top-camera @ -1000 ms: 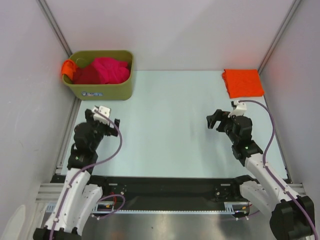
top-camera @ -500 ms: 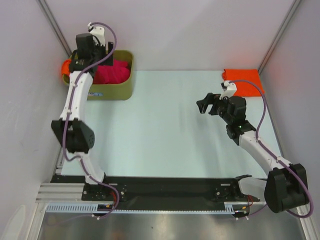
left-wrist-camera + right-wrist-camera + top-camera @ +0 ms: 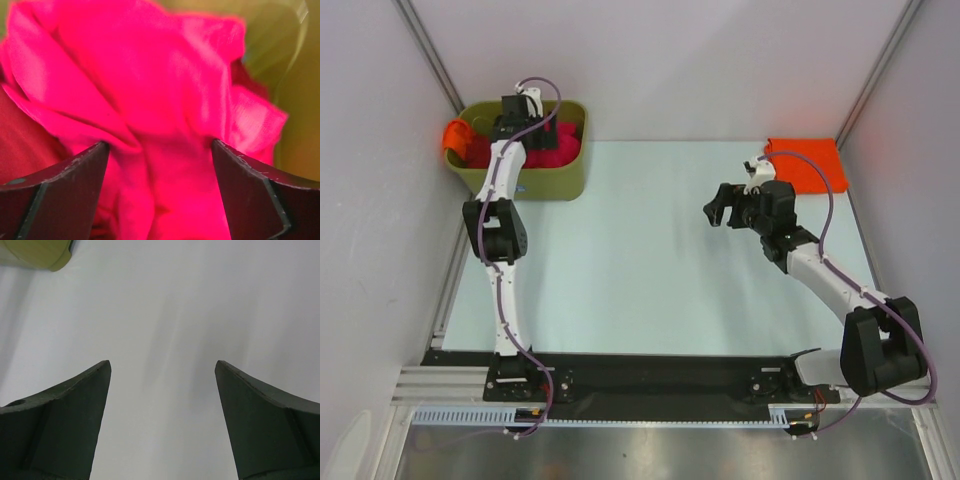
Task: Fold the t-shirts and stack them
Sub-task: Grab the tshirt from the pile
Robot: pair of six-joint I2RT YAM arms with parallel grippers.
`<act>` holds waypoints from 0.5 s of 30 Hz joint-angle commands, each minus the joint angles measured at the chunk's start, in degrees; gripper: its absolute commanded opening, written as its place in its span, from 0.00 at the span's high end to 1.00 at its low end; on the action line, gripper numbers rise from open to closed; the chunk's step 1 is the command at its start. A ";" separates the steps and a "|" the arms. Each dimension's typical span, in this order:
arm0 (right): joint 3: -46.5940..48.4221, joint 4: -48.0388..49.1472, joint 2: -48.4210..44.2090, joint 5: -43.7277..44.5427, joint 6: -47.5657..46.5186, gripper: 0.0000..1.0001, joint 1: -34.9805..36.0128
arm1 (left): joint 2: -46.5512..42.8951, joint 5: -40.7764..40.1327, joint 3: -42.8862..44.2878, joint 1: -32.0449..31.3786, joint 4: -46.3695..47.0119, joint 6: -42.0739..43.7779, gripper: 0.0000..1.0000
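At the far left, an orange t-shirt (image 3: 453,140) hangs over the left rim of the olive-green bin (image 3: 545,182). Inside the bin lie a dark red t-shirt (image 3: 483,155) and, uppermost, the crimson-pink t-shirt (image 3: 150,85), bunched in loose, glossy folds. The left gripper (image 3: 160,144) sits low in the bin with its jaws spread apart, one fingertip on either side of a crimson ridge, clamping nothing. We judge the step in hand to be picking the next shirt; the next move calls for closing on that ridge and lifting it clear of the bin wall. Further right, the right gripper (image 3: 720,207) hovers over the pale table (image 3: 640,270), jaws apart and empty. In the far right corner lies a folded orange t-shirt (image 3: 807,166), flat and square, which we take as the start of the stack.
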 commanded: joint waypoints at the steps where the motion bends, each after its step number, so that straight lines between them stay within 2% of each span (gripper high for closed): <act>1: 3.69 -3.50 1.66 1.73 -1.32 0.09 1.32 | -1.56 2.51 1.26 0.20 8.56 -5.25 0.12; 4: 5.45 -5.97 2.37 3.05 -2.55 0.09 2.47 | 0.73 3.99 1.62 0.11 7.24 -7.19 0.24; 5: 5.80 -6.49 2.63 3.23 -2.81 0.09 2.90 | 1.43 4.52 1.09 0.20 6.72 -7.54 0.39; 6: 6.07 -6.67 2.81 3.23 -2.99 0.09 2.91 | 1.61 4.96 0.91 0.11 6.36 -7.55 0.47; 7: 6.68 -6.85 2.98 3.58 -3.34 0.09 3.08 | 1.61 5.49 0.56 0.11 6.36 -7.55 0.75; 9: 7.38 -7.11 3.42 3.58 -3.69 0.09 3.17 | 0.91 5.41 0.30 0.20 6.27 -7.46 0.97; 15: 8.88 -7.20 3.60 3.14 -4.31 0.09 3.35 | -7.77 5.76 0.47 0.20 7.68 -5.00 0.99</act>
